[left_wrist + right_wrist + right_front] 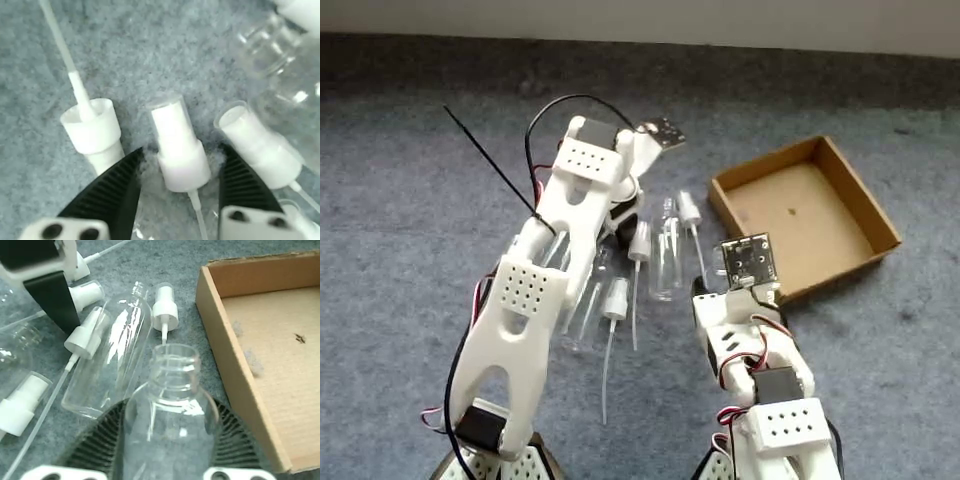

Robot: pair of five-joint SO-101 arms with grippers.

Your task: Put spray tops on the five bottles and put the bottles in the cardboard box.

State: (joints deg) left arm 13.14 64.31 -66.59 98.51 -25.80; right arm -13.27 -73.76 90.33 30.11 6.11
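My left gripper [181,150] is open low over the carpet, one black finger on each side of a white spray top [177,150] that lies between them. Two more spray tops [92,130] [255,142] lie beside it, and a clear bottle [280,65] lies beyond. My right gripper [169,407] is shut on a clear open-necked bottle [170,390] near the cardboard box [210,315]. In front of it lie another clear bottle [112,355] and spray tops [165,310] [85,335]. From above, the left gripper [625,220] is over the cluster of tops and the right gripper [712,290] is by the box [860,200].
Grey carpet covers the table. Several clear bottles [665,245] and long-tubed spray tops [616,300] lie crowded between the two arms. The box has nothing in it. The left arm's black finger [52,300] stands close to the bottles in the right wrist view.
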